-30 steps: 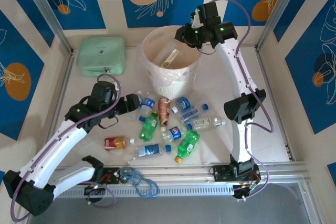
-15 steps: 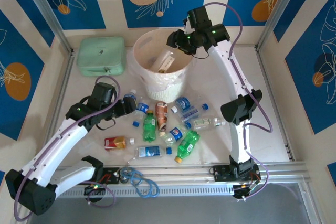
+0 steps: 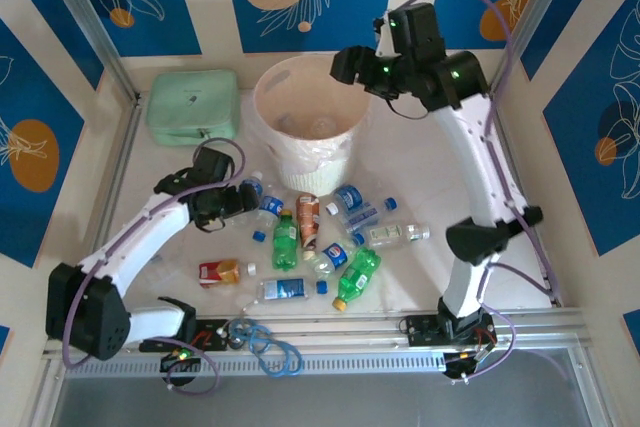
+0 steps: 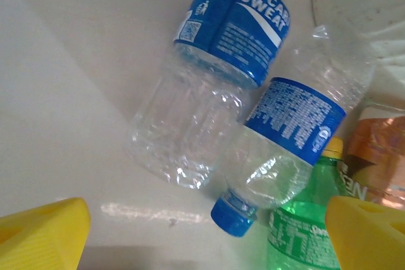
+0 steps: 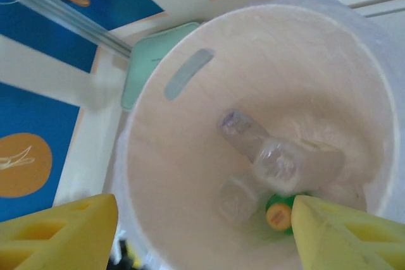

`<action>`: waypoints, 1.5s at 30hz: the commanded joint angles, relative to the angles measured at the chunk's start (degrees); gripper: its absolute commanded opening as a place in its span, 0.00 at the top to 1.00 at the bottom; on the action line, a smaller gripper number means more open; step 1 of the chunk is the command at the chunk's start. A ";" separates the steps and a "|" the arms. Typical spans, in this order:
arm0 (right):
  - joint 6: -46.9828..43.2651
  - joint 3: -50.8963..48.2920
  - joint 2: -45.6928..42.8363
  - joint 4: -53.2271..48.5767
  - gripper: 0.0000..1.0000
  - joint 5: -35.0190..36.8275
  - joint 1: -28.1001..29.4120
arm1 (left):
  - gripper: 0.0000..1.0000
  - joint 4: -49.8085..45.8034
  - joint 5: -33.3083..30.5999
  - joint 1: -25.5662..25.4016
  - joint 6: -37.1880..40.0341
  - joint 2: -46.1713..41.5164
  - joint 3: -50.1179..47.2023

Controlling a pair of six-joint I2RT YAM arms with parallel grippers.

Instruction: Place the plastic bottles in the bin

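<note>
Just ahead of the left gripper [image 4: 204, 235], jaws spread wide, lie 2 clear blue-labelled bottles [image 4: 209, 86]; right gripper [image 5: 204, 232] gapes wide above the bin [image 5: 166, 175].

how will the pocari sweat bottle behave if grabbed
The Pocari Sweat bottle looks empty, so probably very light. Its thin clear walls look dimpled, so they'd likely crumple when squeezed. Lying on its side on the smooth table, it may roll away.

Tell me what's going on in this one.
Two arms are clearing plastic bottles off the table into the bin. The right gripper hangs open over the bin, where a few bottles already lie. The left gripper is open above two clear blue-labelled bottles at the pile's edge; about a dozen are not yet binned.
</note>
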 commanded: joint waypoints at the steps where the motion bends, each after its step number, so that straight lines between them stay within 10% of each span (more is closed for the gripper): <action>1: -2.87 -8.93 -8.32 1.46 0.28 3.71 3.58 | 0.04 1.79 -0.57 0.67 3.39 2.18 2.49; 16: 9.82 -65.29 -48.18 18.21 0.23 0.68 9.97 | 0.05 4.43 -2.39 0.67 10.06 14.99 7.45; 45: 16.67 -66.28 -45.07 16.61 0.26 3.74 14.80 | 0.23 11.45 -3.43 2.34 4.38 28.12 8.96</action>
